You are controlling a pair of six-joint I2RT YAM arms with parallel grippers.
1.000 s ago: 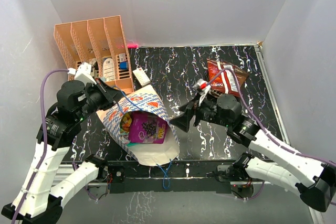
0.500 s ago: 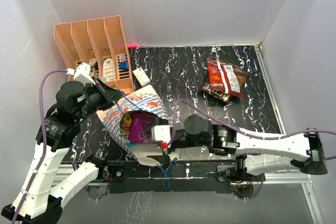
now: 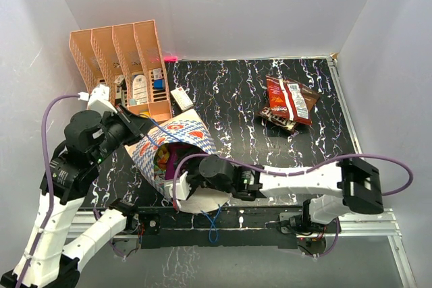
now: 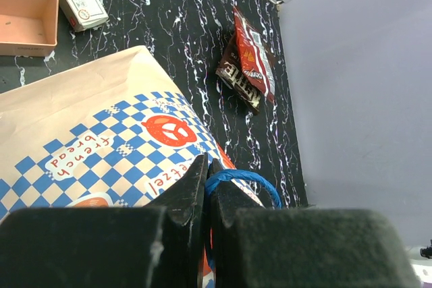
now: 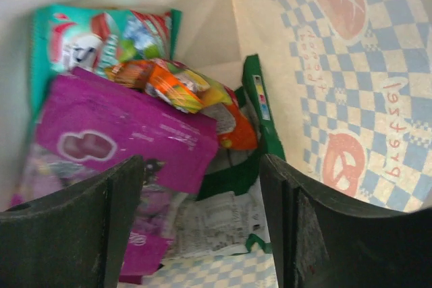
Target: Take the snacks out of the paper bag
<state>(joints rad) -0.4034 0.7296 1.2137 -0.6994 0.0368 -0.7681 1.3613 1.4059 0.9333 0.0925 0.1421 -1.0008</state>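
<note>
- 4 snacks show inside the bag (image 5: 351, 85): purple packet (image 5: 128, 139) on top, orange packet (image 5: 182, 89) and teal packet (image 5: 88, 38) deeper in, green packet (image 5: 253, 146) against the checked wall.
- Bag lies on its side at the near left of the table (image 3: 236, 92), mouth toward the right arm.
- 2 snacks already out: red packet (image 3: 290, 98) on top of brown packet (image 3: 273, 114), far right, well apart from the bag.
- Right gripper (image 5: 201, 166) is inside the bag mouth, fingers spread wide with nothing between them. The purple packet's edge sits in the gap.
- Left gripper (image 4: 208, 166) is pinched tight on the blue handle (image 4: 250, 179), probably holding the mouth open.
- Step, as judged: reach-in for the next pick, with purple the likely target.
- Next move: go deeper, straddle purple's edge, close, then pull out along the bag.
- Risks: foil slipping, orange dragging along, a finger snagging the paper wall.
- Organiser (image 3: 115, 52) stands behind the bag, not involved.
</note>
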